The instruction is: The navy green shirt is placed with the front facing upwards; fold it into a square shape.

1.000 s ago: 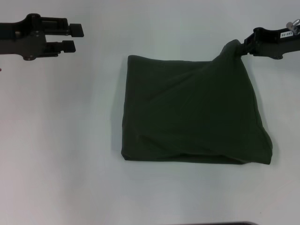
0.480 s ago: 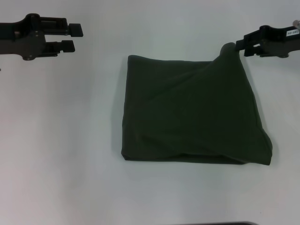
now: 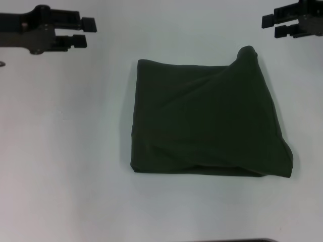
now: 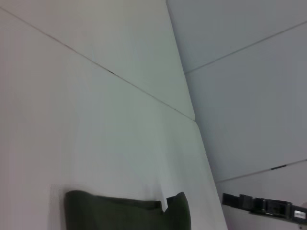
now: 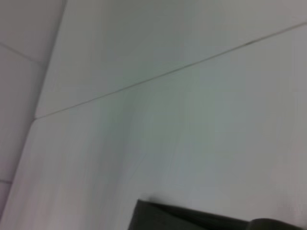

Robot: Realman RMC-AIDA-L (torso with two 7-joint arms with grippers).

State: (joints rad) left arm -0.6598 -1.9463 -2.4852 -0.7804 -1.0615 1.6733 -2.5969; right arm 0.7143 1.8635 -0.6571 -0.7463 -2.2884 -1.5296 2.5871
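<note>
The right pincer point(image 3: 268, 26) hangs over the far right corner of the tabletop point(image 3: 60, 151), its two fingers apart with nothing between them, clear of the cloth. The left pincer point(image 3: 87, 32) hangs over the far left part of the tabletop, fingers likewise parted and empty, well apart from the garment.

The navy green shirt point(image 3: 207, 126) lies in the middle of the tabletop, slightly toward the right edge, as a folded, roughly square packet showing only plain dark cloth. Its far right corner point(image 3: 247, 53) stands up in a small peak just below the right pincer, and the near right corner bulges outward past the line of the near edge.

As a judgement, the main risk is that this raised corner slumps or springs open, pulling the top layer askew, so the shape ends nearer a trapezoid than a square. The diagonal creases across the top suggest tension in the layers that could let them slide. If either pincer comes down again to tidy it, a pinch through several layers could drag the whole packet.

The chest lettering and neck label are not visible, and how the sleeves are tucked inside cannot be told. Both arms are cut off at the picture edges. The wrist views catch only slivers of the shirt's far edge.
</note>
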